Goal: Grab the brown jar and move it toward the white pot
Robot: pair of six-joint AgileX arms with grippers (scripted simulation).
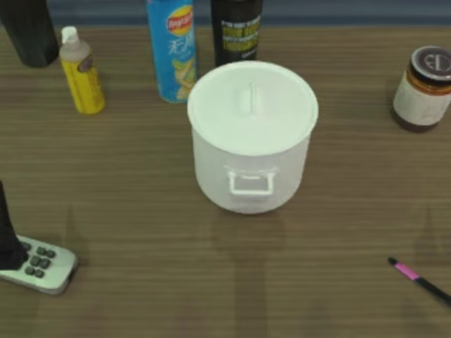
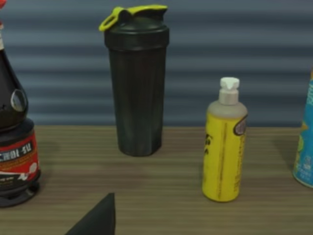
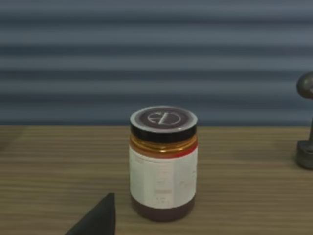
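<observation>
A: Top view first. Where is the jar (image 1: 423,89)?
B: Upright at the table's (image 1: 127,183) far right, well apart from the pot (image 1: 251,137), which stands lidded in the middle.
A: And the right gripper?
B: The right wrist view faces the jar (image 3: 163,164) with only a dark finger tip (image 3: 98,218) showing; I cannot tell if it is apart or together. Nothing touches the jar.
A: The left one?
B: Its arm (image 1: 8,239) sits at the left edge over a remote (image 1: 41,265); finger state, cannot tell. Its camera faces a shaker (image 2: 137,81) and yellow bottle (image 2: 224,147).
</observation>
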